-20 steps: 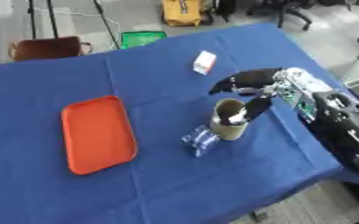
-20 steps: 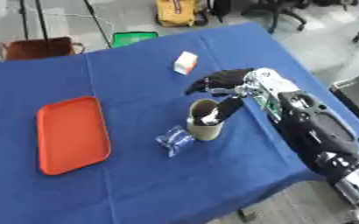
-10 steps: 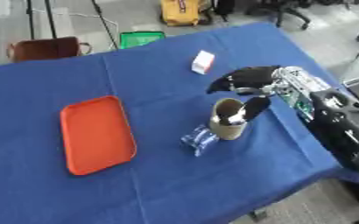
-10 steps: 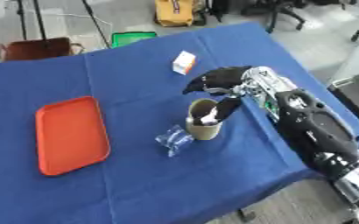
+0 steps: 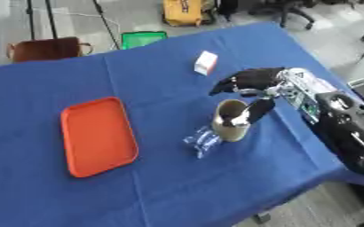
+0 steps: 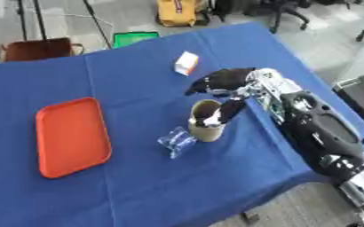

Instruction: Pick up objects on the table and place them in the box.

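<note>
A tan paper cup (image 5: 230, 124) stands upright near the middle right of the blue table (image 5: 162, 186). My right hand (image 5: 251, 80) hovers just behind and above it, fingers spread toward the left and the thumb (image 5: 256, 110) reaching down over the cup's rim. The hand is open and holds nothing. A crumpled clear wrapper (image 5: 201, 140) lies against the cup's left front. A small white box (image 5: 205, 63) sits farther back. The orange tray (image 5: 96, 135) lies flat at the left. My left hand is out of sight.
Beyond the table's far edge are a brown bag (image 5: 44, 48), a green bin (image 5: 141, 39) and a yellow object (image 5: 183, 9) on the floor. The table's right edge runs close under my right arm (image 5: 346, 119).
My right hand has stayed still above the cup. The cup, wrapper, white box and tray have not moved.
</note>
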